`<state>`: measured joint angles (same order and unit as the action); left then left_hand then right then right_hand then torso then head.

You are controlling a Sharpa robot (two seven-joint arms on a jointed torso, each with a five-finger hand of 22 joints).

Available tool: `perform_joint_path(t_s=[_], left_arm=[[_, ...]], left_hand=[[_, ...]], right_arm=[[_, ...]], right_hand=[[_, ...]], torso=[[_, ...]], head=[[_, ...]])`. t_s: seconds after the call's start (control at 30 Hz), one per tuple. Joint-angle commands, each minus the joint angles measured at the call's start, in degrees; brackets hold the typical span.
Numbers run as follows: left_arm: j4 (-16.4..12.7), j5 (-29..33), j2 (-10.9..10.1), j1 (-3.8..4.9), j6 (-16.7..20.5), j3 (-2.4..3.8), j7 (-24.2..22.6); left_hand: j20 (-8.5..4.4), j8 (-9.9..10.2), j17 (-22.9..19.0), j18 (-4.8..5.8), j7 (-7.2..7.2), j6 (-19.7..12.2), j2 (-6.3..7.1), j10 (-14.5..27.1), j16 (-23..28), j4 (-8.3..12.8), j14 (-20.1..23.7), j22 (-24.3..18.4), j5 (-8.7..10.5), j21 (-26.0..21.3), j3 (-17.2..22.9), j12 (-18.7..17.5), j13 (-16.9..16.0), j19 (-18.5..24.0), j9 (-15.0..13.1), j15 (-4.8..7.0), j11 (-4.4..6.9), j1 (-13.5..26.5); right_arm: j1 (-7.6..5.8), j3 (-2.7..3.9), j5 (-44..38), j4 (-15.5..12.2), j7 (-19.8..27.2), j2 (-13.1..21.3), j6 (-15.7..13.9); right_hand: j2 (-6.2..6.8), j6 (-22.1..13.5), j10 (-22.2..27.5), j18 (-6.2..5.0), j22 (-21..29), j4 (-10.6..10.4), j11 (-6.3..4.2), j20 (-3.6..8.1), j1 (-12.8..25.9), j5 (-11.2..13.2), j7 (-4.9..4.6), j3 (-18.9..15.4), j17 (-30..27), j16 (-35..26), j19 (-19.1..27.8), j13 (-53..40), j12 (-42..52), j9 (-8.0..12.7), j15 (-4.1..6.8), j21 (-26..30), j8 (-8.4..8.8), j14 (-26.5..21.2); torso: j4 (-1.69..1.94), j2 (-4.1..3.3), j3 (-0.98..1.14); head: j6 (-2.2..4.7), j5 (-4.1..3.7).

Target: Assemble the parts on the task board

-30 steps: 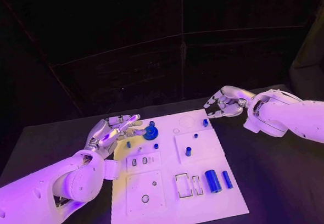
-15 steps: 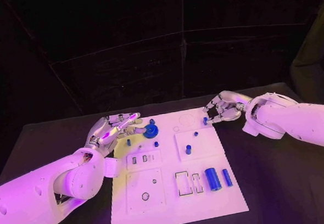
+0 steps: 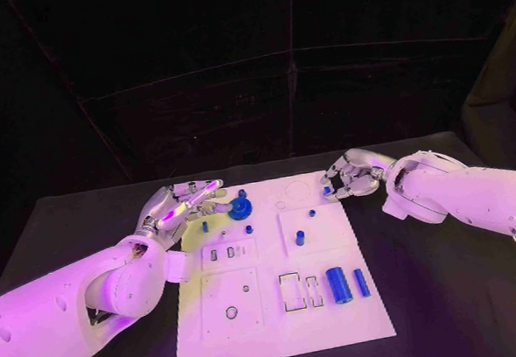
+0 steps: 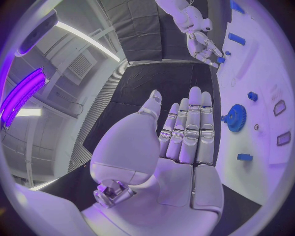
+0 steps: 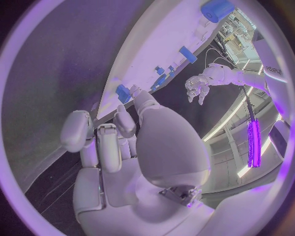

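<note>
White rectangular task board (image 3: 275,317) is laid mid-table. Small blue peg (image 3: 327,192) is seated at its far right edge, right hand (image 3: 357,174) curled at it; grip cannot be told. Left hand (image 3: 183,204), spread and empty, is held beside round blue toothed gear (image 3: 239,209), far left.

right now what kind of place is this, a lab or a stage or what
Probably a robotics lab or demo booth. A white task board with small blue parts, among them a gear, lies on a black table with dark curtains behind. The left wrist view shows a ceiling with strip lights and a vent overhead.
</note>
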<state>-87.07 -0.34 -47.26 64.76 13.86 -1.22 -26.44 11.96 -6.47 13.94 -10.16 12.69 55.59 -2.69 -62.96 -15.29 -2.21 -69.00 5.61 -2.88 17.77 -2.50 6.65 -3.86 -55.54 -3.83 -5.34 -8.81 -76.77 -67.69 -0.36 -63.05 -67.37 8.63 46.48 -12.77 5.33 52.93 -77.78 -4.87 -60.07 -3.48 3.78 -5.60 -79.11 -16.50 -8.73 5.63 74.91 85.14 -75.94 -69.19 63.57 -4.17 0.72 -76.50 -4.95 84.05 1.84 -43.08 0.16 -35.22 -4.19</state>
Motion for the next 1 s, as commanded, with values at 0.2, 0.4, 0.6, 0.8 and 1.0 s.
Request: perform_joint_path(t_s=[0.2,0.4,0.6,0.8,1.0], left_arm=[[-0.1,-0.2,0.0,0.06,-0.6,0.03,0.1],[0.0,-0.2,0.0,0.06,-0.7,0.03,0.2],[0.1,-0.2,0.0,0.07,-0.7,0.03,0.4],[0.3,-0.2,0.0,0.07,-0.7,0.03,0.4],[0.3,-0.2,0.0,0.07,-0.7,0.03,0.5]], left_hand=[[0.02,0.0,0.1,-0.34,-0.33,-0.2,-0.64,0.2,0.4,0.2,0.5,-0.1,0.05,-0.4,-0.1,0.3,0.0,0.5,-0.1,-0.05,0.08,0.0],[0.03,0.0,0.1,-0.34,-0.34,-0.2,-0.73,0.2,0.4,0.3,0.6,-0.1,0.05,-0.4,-0.1,0.3,0.0,0.6,-0.1,-0.05,0.09,-0.1],[0.03,0.0,0.1,-0.34,-0.34,-0.2,-0.73,0.2,0.4,0.3,0.6,-0.1,0.05,-0.4,-0.1,0.3,0.0,0.6,-0.1,-0.05,0.09,-0.1],[0.03,0.0,0.1,-0.34,-0.34,-0.2,-0.73,0.2,0.4,0.3,0.6,-0.1,0.05,-0.4,-0.1,0.3,0.0,0.6,-0.1,-0.05,0.09,-0.1],[0.03,0.0,0.1,-0.34,-0.34,-0.2,-0.73,0.2,0.4,0.3,0.6,-0.1,0.05,-0.4,-0.1,0.3,0.0,0.6,-0.1,-0.05,0.09,-0.1]], right_arm=[[0.34,0.02,-0.1,0.4,0.0,-0.5,1.1],[0.56,0.02,-0.1,0.7,-0.3,-0.7,1.3],[0.64,0.02,-0.1,0.9,-0.3,-0.9,1.6],[0.66,0.03,-0.1,0.9,-0.3,-0.9,1.4],[0.66,0.03,0.0,0.9,0.8,-0.9,-0.2]], right_hand=[[-1.52,1.1,0.0,-0.87,-0.1,0.9,-0.45,0.46,-0.9,2.2,0.08,0.6,4.5,0.3,-0.2,0.3,0.2,-0.1,0.24,0.0,-0.64,3.7],[-2.21,2.1,-0.1,-0.86,-0.2,1.2,-0.57,0.54,-1.3,3.2,0.20,1.1,4.5,0.3,-0.3,0.3,0.4,-0.1,0.34,0.0,-1.12,3.7],[-2.59,2.8,-0.1,-0.84,-0.2,1.4,-0.66,0.61,-1.4,3.6,0.30,1.5,4.5,0.2,-0.4,0.3,0.5,-0.1,0.42,0.0,-1.40,3.7],[-3.33,4.3,-0.2,-0.83,-0.3,1.5,-0.94,0.75,-1.4,4.2,0.66,2.2,4.5,0.2,-0.5,0.2,0.8,-0.3,0.62,-0.1,-2.12,3.7],[-4.63,8.5,-0.7,-0.66,-1.4,1.8,-2.02,1.37,-1.7,5.5,2.03,3.8,5.3,0.5,-1.1,-0.4,1.8,-0.8,1.43,-0.6,-4.07,3.9]], torso=[[-0.08,0.03,0.00],[-0.08,0.00,0.04],[-0.03,0.03,0.05],[-0.01,0.02,0.08],[-0.05,0.03,0.08]], head=[[-0.05,0.00],[-0.15,-0.07],[-0.16,-0.26],[-0.16,-0.44],[-0.20,-0.45]])
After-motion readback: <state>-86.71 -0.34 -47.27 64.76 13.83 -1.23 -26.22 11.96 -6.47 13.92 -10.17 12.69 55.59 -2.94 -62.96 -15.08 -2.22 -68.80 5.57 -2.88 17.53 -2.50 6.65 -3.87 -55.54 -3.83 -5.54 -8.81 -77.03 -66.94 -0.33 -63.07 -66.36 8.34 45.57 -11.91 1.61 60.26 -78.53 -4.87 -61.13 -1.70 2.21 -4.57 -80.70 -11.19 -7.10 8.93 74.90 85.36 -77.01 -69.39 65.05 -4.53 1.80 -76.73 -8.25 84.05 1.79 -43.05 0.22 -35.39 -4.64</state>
